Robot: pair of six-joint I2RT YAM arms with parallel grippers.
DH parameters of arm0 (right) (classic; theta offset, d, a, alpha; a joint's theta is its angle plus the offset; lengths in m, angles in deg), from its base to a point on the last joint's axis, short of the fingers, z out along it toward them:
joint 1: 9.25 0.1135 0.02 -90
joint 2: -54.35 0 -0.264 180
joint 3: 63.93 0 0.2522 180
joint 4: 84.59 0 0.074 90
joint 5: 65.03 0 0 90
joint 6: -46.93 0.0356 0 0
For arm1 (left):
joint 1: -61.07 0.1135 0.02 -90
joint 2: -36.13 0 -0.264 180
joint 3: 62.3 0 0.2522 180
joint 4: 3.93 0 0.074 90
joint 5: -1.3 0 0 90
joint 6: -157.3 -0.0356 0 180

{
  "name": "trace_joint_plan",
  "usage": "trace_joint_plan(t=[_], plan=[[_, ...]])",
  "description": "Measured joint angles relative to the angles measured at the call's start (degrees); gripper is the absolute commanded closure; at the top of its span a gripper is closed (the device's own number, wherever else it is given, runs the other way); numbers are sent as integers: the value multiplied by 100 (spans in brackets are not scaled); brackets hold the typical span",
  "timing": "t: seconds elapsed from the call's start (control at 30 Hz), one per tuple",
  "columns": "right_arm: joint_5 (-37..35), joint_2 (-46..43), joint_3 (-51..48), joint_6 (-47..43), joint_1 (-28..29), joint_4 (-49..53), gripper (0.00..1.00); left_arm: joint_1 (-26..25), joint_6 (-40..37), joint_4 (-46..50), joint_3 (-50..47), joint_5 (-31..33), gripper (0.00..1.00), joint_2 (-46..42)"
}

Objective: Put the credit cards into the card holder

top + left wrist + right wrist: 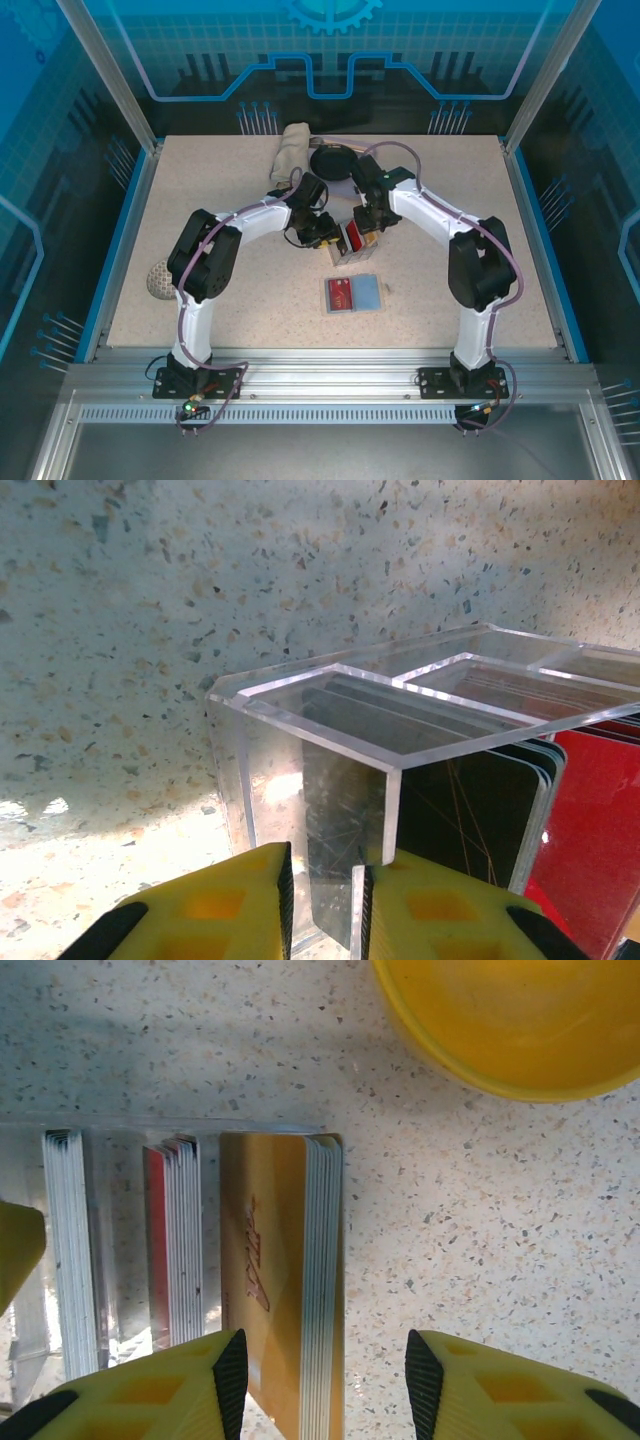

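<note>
The card holder (pixel 368 292) lies open and flat on the table, grey-blue inside, with a red card (pixel 341 295) on its left half. Behind it stands a clear box (pixel 350 243) of upright credit cards. My left gripper (pixel 322 880) straddles the box's clear end wall (pixel 380 810), open by a narrow gap, its right pad against the wall. Black cards (pixel 480 820) and red cards (pixel 590 830) stand behind that wall. My right gripper (pixel 325 1370) is open around the gold card stack (pixel 290 1290), which leans beside red cards (pixel 165 1250) and pale cards (pixel 70 1250).
A yellow bowl (pixel 520 1020) sits close beyond the gold cards. A folded beige cloth (pixel 293 150) and a dark round object (pixel 330 162) lie at the back. A grey netted ball (pixel 160 280) rests by the left edge. Blue walls ring the table.
</note>
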Motion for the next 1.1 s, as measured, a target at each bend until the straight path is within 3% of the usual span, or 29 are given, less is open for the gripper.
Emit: trace_joint_plan(t=[0.63,1.1], plan=[[-754,448,275,-151,227,142,53,-7,-22,-2,0,2,79,-4],[-850,446,328,-315,350,197,69,-11,-22,-2,-2,2,79,-9]])
